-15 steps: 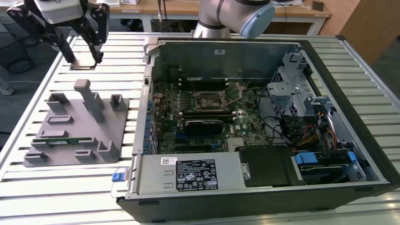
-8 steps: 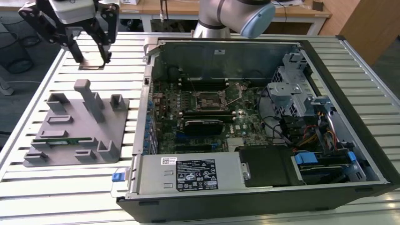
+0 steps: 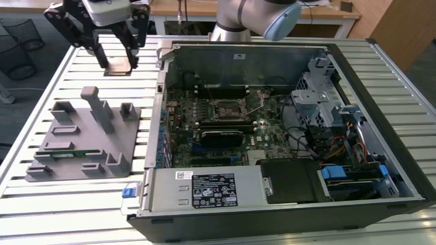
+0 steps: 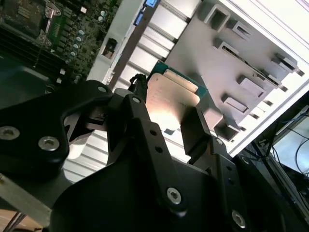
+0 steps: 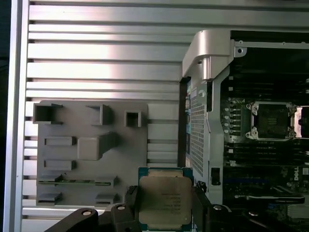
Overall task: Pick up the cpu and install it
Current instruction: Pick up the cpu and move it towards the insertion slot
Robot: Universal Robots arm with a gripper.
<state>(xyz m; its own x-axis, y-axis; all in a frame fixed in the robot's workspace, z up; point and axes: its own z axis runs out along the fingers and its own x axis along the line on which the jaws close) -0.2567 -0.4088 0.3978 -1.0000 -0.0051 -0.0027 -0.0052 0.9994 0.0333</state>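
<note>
1. Grips the cpu (image 5: pixel 164 200) by two opposite edges, clenched between the black fingers (image 5: pixel 132 205) of the gripper (image 3: pixel 118 64), with the metal top facing the first wrist view.
2. Hangs above the slatted table (image 3: pixel 61 204), near the far end of the grey parts fixture (image 3: pixel 81 132) and to the exterior view's left of the open computer case (image 3: pixel 286 204).
3. Sits well apart from the green memory stick (image 3: pixel 68 152), lodged in a fixture slot.
4. Stands equally well apart from the motherboard socket (image 5: pixel 270 121) inside the case.
</note>
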